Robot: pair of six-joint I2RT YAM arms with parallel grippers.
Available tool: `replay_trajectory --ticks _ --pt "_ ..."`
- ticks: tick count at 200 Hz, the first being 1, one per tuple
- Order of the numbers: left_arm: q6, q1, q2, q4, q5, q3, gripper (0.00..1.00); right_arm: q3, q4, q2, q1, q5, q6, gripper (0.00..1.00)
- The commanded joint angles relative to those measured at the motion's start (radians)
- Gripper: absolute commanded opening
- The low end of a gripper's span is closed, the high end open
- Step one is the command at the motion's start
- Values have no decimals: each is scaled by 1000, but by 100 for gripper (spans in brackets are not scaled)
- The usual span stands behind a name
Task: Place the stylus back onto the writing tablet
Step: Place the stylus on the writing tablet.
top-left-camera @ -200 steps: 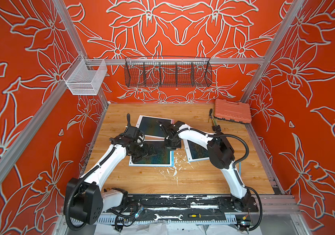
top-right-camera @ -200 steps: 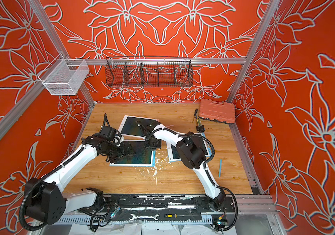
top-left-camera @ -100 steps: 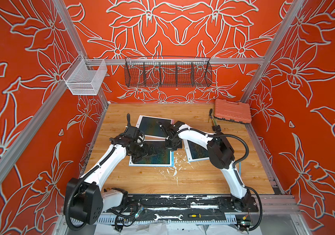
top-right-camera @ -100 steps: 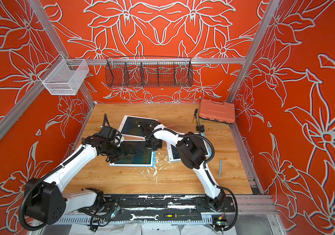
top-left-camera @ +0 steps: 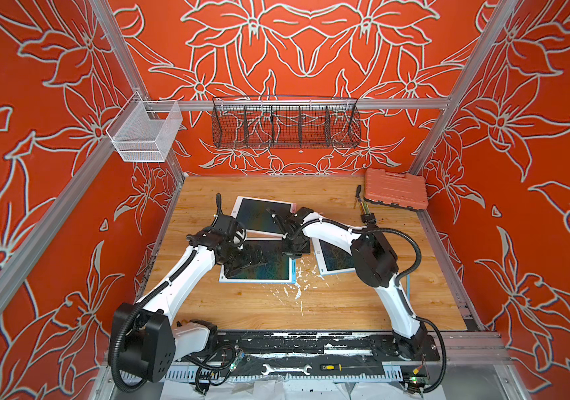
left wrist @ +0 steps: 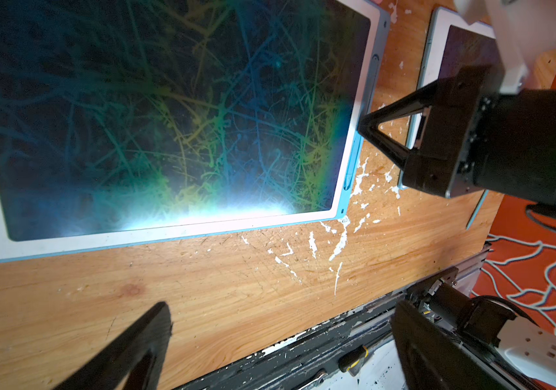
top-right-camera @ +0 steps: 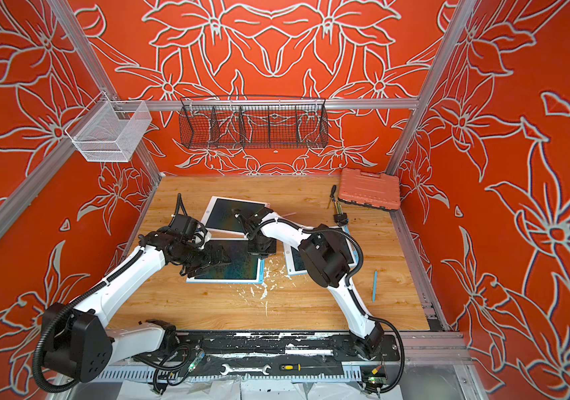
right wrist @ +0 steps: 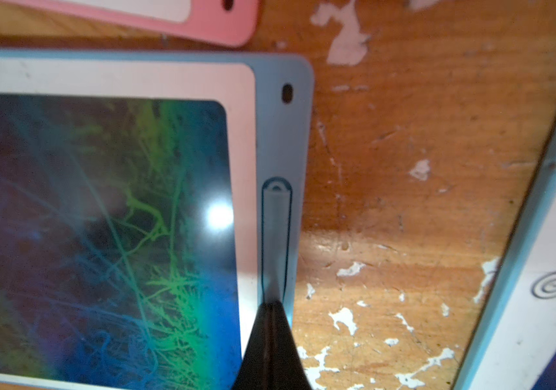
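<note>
Stylus [right wrist: 275, 236] lies in the edge groove of the blue writing tablet [right wrist: 278, 118]; we hold our right pincer [right wrist: 271, 324], tips pressed together, on it, likely to seat it (left pincer [left wrist: 283, 312] hangs spread over the desk [left wrist: 236, 287]).

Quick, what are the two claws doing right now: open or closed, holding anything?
Left claw: open, holding nothing.
Right claw: closed, its tip on the pen in the tablet side groove; a real grip cannot be told.
</note>
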Motion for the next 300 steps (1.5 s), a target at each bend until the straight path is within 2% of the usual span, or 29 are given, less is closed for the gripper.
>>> replay_trajectory --ticks 1,91,140,203,241,300 --pt "12 8 -14 -21 4 -8 100 -37 -17 33 5 30 10 1" --pt "12 8 -15 -20 4 -9 100 -36 -6 35 3 21 11 1" --pt "13 8 -17 -21 6 -7 100 -18 30 -50 6 46 21 4" --pt "13 8 -9 -15 17 2 100 6 14 -152 4 125 20 23" --pt "8 8 -17 3 31 -8 99 20 -54 -190 4 181 12 41" --pt "-9 -18 -31 65 73 -64 99 -72 -116 -322 4 254 44 62"
